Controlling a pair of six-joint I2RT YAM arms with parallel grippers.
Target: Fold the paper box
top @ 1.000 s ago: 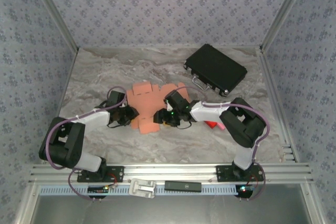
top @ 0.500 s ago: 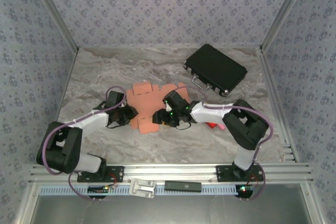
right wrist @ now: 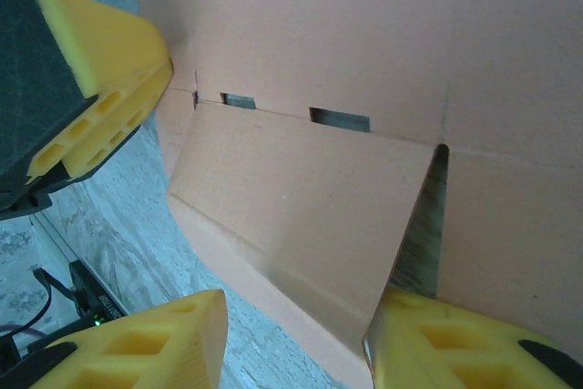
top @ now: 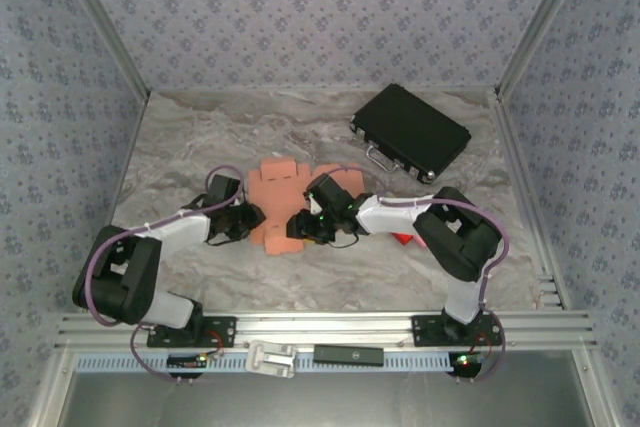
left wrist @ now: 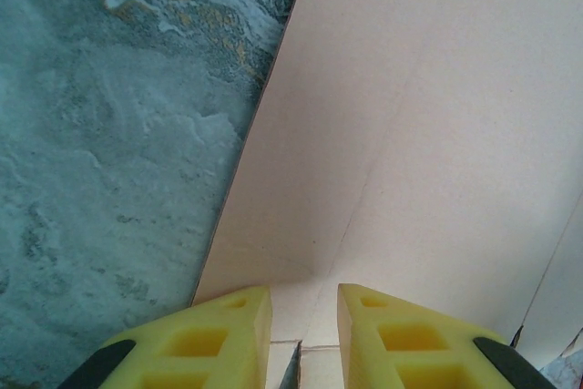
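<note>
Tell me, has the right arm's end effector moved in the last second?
Yes. The right end effector slid left, away from the black case, farther across the paper box.

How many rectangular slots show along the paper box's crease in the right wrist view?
2 on the paper box: the smaller slot at left, the wider slot just right of it. Others may lie outside the frame.

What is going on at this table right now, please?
Two robot arms are working on the paper box, a mostly flat salmon-orange sheet on the marble table. The left gripper rests at its left edge, jaws narrowly apart. The right gripper straddles a partly raised flap with jaws open, so folding is barely begun.
</note>
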